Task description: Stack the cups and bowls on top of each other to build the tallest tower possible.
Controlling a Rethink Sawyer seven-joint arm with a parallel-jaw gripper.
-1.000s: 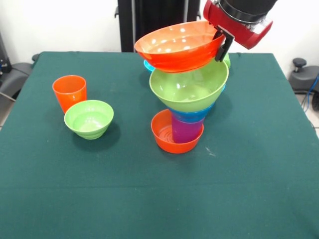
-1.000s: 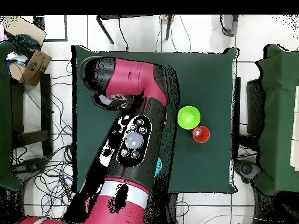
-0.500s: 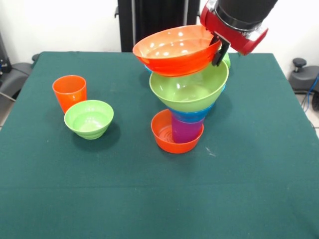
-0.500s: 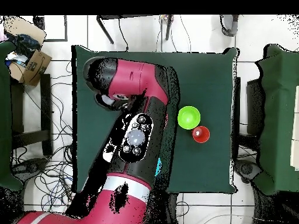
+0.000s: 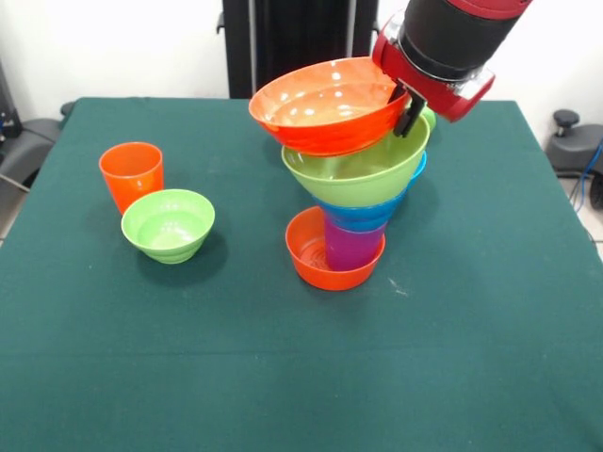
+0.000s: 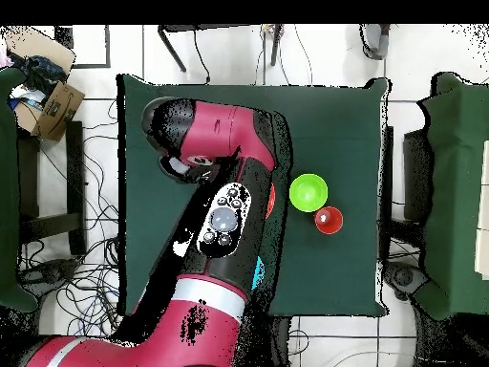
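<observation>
Green table [image 5: 471, 358] filled most of the front view; in the overhead view it [image 6: 334, 134] sat mid-frame with the arm lying across it. Red and black arm [image 6: 224, 220] ran from the lower left of the overhead frame up to its centre and hid the stack there. In the front view the arm came in at the upper right, and the gripper [image 5: 408, 102] sat at the right rim of the large orange bowl [image 5: 325, 105]. One dark finger [image 5: 411, 111] showed outside that rim, fingers closed narrow on the rim, holding the bowl.

The large orange bowl was tilted, left side out past the stack, lying on or just above the large lime green bowl [image 5: 353, 174]; contact could not be told. That green bowl topped the tower [image 5: 350, 212], centre of the front frame. Under it a blue bowl [image 5: 363, 217], then the purple cup [image 5: 350, 247], which stood inside a small orange bowl [image 5: 325, 254] on the table. A light blue edge [image 5: 417, 168] showed at the tower's right, behind the green bowl.

Small lime green bowl [image 5: 168, 224] sat left of centre in the front view, well apart from the tower, upright; in the overhead view it [image 6: 308, 192] lay right of centre. Orange cup [image 5: 131, 175] stood just behind and left of it, touching or nearly; overhead it [image 6: 329, 221] was at that bowl's lower right.
</observation>
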